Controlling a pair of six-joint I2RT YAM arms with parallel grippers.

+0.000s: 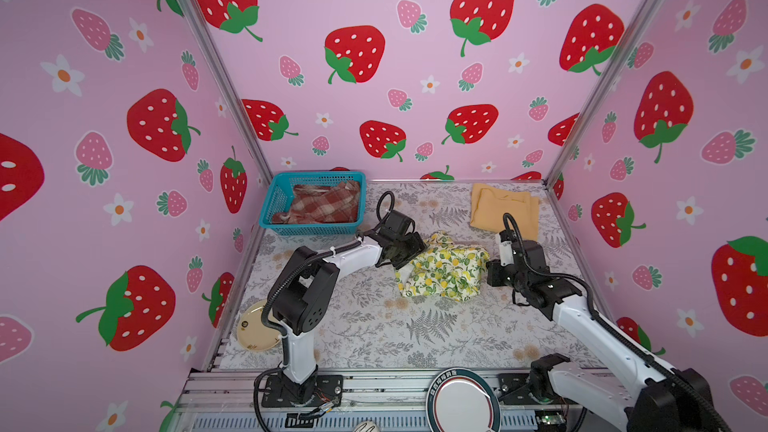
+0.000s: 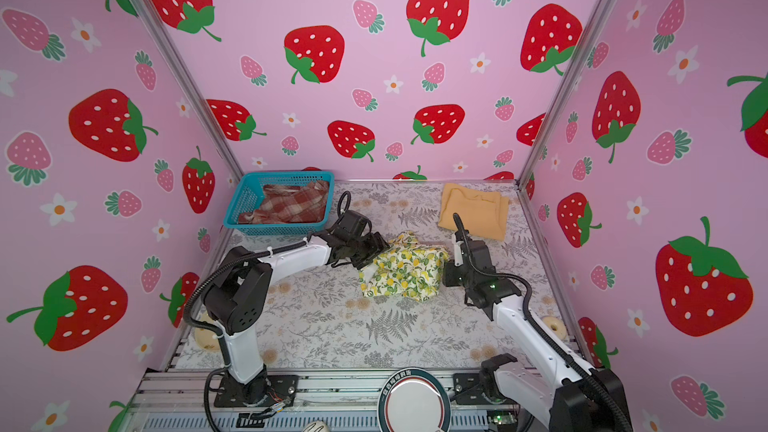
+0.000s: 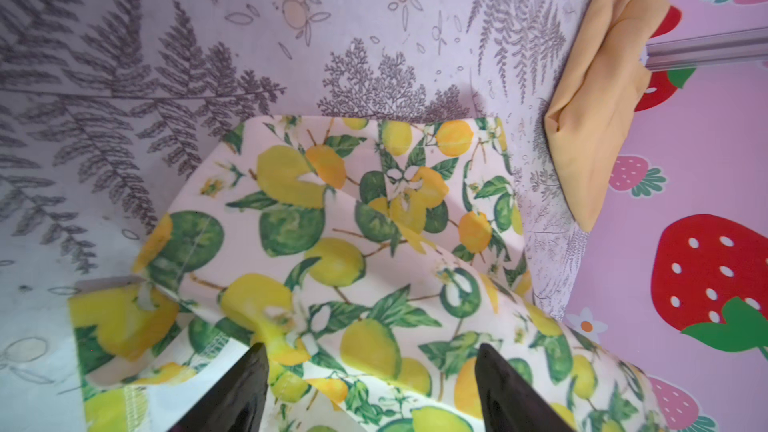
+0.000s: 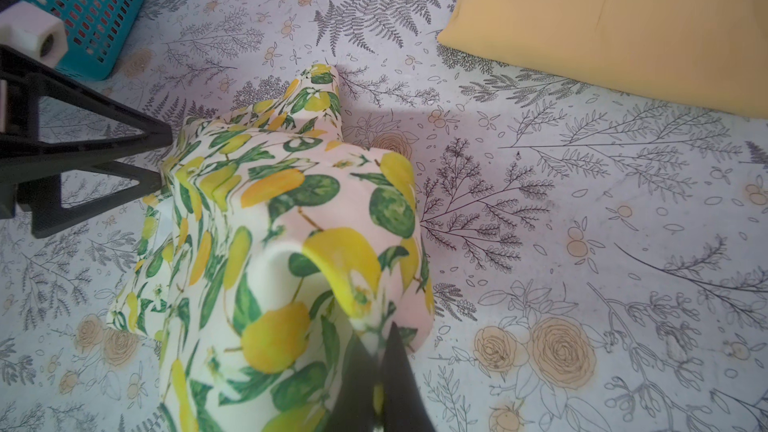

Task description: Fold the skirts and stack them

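The lemon skirt (image 1: 442,270) sits mid-frame in a top view, between both grippers. The right gripper (image 4: 374,336) pinches its right side tight. The left gripper (image 3: 371,347), fingers wide apart, is at its left side.

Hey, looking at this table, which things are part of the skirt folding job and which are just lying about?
Job: lemon skirt, mustard skirt, plaid skirt inside the teal basket.
Lying about: teal basket, cream plate, white plate at the front edge.
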